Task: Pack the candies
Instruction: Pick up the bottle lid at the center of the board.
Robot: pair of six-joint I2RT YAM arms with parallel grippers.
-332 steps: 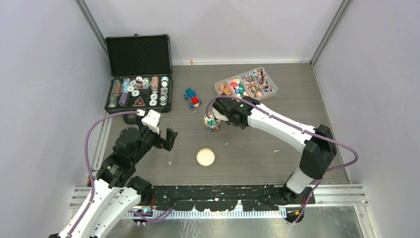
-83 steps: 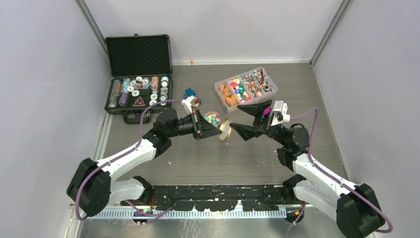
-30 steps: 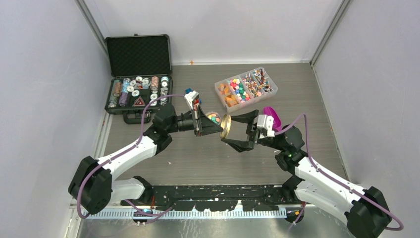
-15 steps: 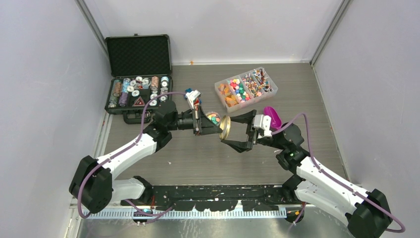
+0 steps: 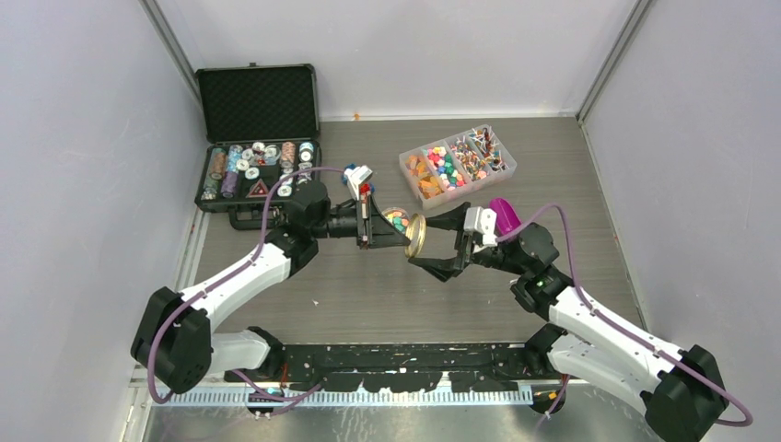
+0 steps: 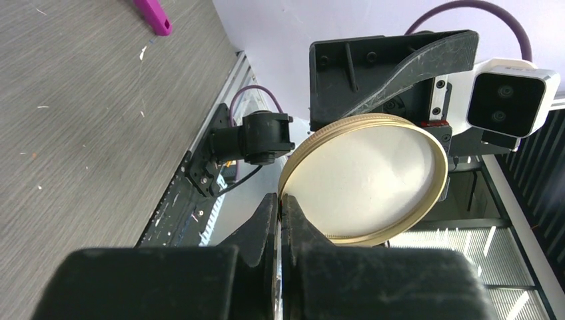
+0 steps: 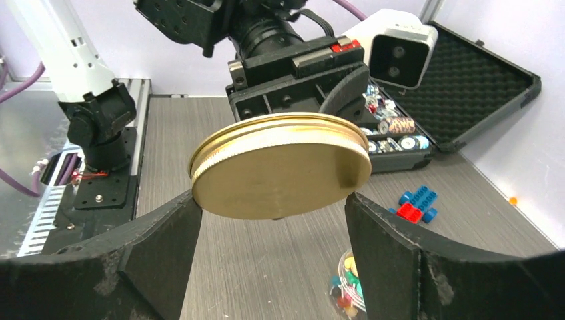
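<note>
Left claw [image 6: 280,212] tight on gold lid [image 6: 366,180], arm outstretched rightward.

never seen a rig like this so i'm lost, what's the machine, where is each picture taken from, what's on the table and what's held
Two robot arms stand at the near edge of a grey table. One picture looks down from above, behind them; the other two come from a camera on each wrist. The left gripper is shut on the rim of a round gold metal lid, held aloft. The right gripper is open, a finger either side of it. On the table: a clear divided tray of small multicoloured candies, a clear jar holding more, an open black case of poker chips, a blue-and-red toy brick figure and a magenta plastic tool.
</note>
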